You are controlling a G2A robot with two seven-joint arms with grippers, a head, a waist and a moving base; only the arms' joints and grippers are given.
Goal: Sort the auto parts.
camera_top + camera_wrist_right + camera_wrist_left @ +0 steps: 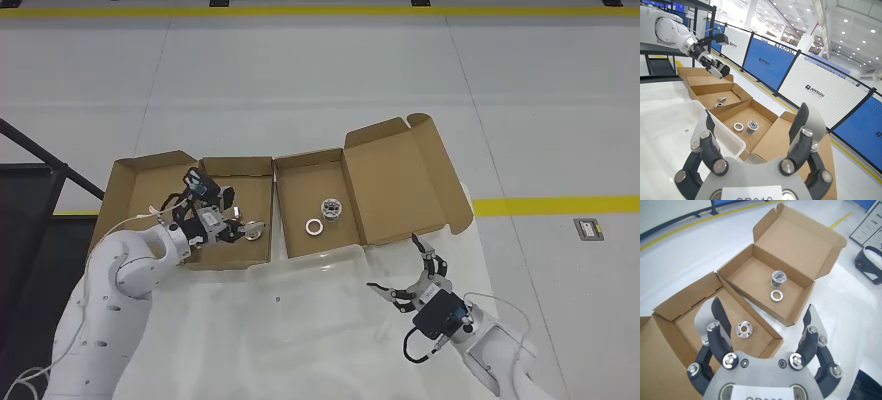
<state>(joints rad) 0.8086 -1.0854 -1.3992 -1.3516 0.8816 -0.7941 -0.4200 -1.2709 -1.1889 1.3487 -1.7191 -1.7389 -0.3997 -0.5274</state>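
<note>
Blue and white partition panels [761,62] are lining the hall behind the white counter [250,330]. The counter is carrying a translucent white plastic tray [730,136] at lower centre of the top view. An open brown cardboard box [250,190] is sitting at left centre, with a second open brown cardboard box [300,185] just beside it.

The left end effector [238,215] is hovering over the first box, spread wide and gripping nothing. The right end effector [395,263] is hovering at lower right, equally wide and empty.

The second box is holding a silver fluted cylinder [331,209] and a silver flat ring [314,227]. The first is holding a silver round flange [744,329] and a small silver bracket [721,98].

The flange is lying flat and thin, so the pads are likely risking a slip. It is also near the box wall, where a descending finger could catch cardboard and drag the light box.
</note>
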